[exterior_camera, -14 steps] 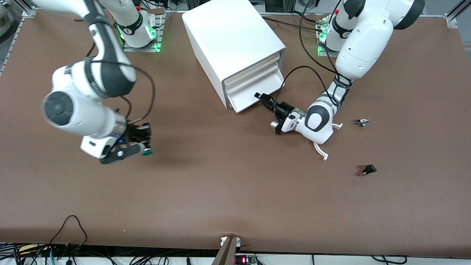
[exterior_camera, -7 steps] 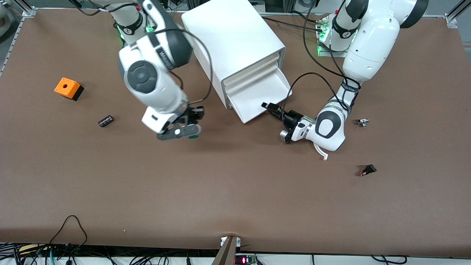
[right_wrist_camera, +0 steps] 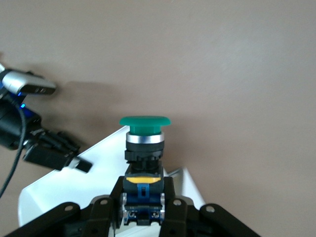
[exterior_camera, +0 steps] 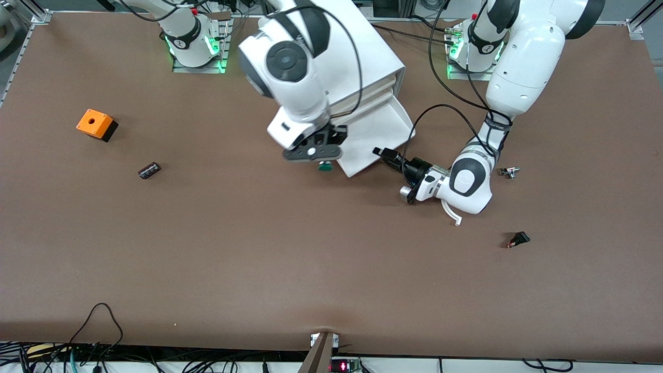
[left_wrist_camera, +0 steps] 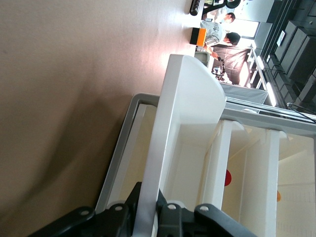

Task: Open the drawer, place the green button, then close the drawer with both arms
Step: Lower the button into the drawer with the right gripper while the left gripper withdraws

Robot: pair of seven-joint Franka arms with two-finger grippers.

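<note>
while my right gripper [exterior_camera: 317, 155] hangs over the front corner of the pulled-out drawer [exterior_camera: 380, 132], its fingers are clamped on the button [exterior_camera: 325, 166]. right wrist view shows what the front view cannot: green cap [right_wrist_camera: 144, 122], silver ring, black-and-blue body pinched between my fingers [right_wrist_camera: 170, 207]. my left gripper [exterior_camera: 382, 153] is closed tight on the drawer's front lip; left wrist view shows that white lip [left_wrist_camera: 185, 123] running between both pads. front view and left wrist view both show orange box [exterior_camera: 96, 124] and small black cylinder [exterior_camera: 149, 170] toward the right arm's end.

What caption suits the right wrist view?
Right gripper carries the green button over the open drawer's corner.
</note>
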